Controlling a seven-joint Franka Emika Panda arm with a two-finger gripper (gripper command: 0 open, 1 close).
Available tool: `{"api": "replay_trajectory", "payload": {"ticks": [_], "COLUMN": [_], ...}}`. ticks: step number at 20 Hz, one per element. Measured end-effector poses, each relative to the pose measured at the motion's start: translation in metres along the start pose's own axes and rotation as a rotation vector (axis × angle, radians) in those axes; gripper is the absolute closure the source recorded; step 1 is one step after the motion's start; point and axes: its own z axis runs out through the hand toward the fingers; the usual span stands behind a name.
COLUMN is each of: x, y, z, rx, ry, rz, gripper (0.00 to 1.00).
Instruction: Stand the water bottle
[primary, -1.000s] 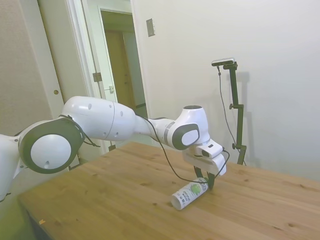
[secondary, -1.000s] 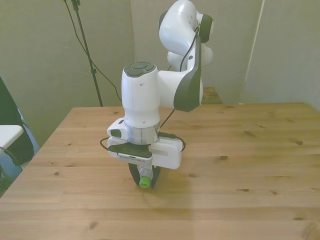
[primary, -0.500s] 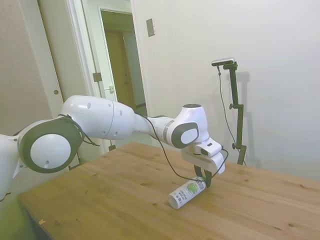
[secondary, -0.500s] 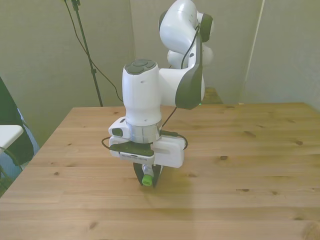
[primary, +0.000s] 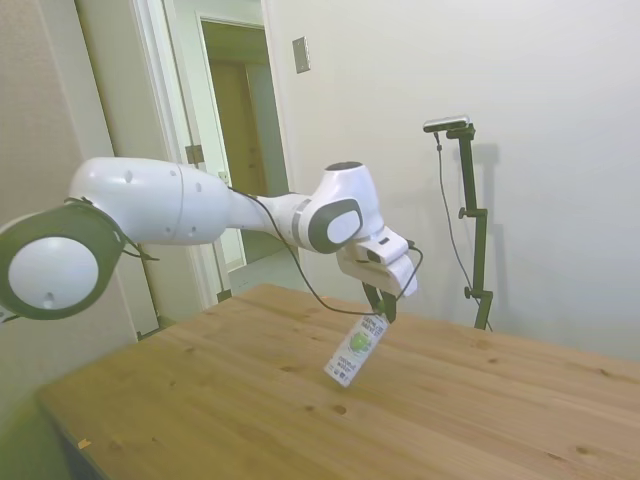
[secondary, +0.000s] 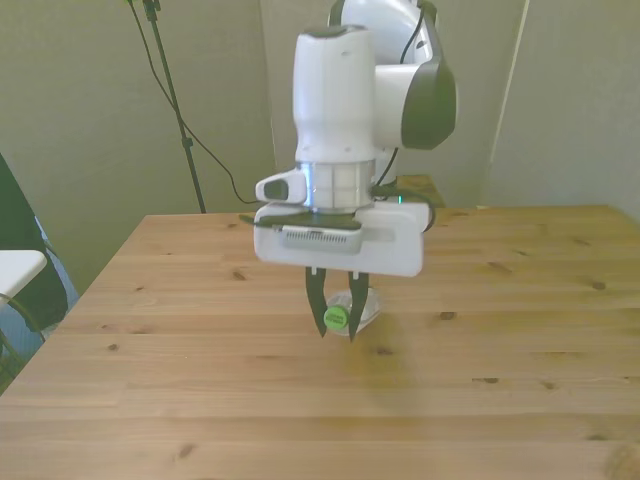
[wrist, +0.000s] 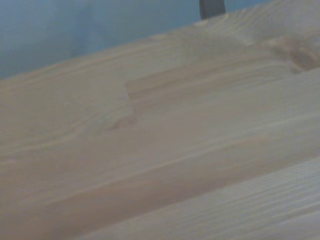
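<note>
My tool (primary: 379, 311) grips the water bottle (primary: 356, 349) aloft, tilted; wrist view shows only blurred table (wrist: 165, 150), bottle hidden.

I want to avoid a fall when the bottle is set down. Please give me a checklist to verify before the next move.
1. Hand shut on the small green-capped, white-label water bottle: ok.
2. Grip at the cap end: ok.
3. Bottle lifted off the wooden table: ok.
4. Bottle upright: not ok, it hangs tilted.
5. Table below free of other things: ok.
6. Grip firm enough for turning: cannot tell.
</note>
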Motion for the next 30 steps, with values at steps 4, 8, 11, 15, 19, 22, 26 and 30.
{"api": "replay_trajectory", "payload": {"ticks": [4, 8, 11, 15, 19, 22, 26, 30], "x": [-0.042, -0.085, -0.084, -0.078, -0.068, -0.077, -0.087, -0.091], "y": [-0.004, 0.019, 0.016, 0.015, 0.003, -0.008, -0.016, -0.017], "z": [-0.047, -0.059, -0.061, -0.048, -0.029, -0.009, 0.02, 0.038], "rx": [0.073, 0.094, 0.155, 0.232, 0.292, 0.319, 0.348, 0.352], "ry": [0.166, 0.275, 0.322, 0.425, 0.542, 0.607, 0.678, 0.717], "rz": [0.027, 0.047, 0.079, 0.112, 0.145, 0.151, 0.15, 0.154], "gripper": [1.0, 1.0, 1.0, 1.0, 1.0, 1.0, 1.0, 1.0]}}
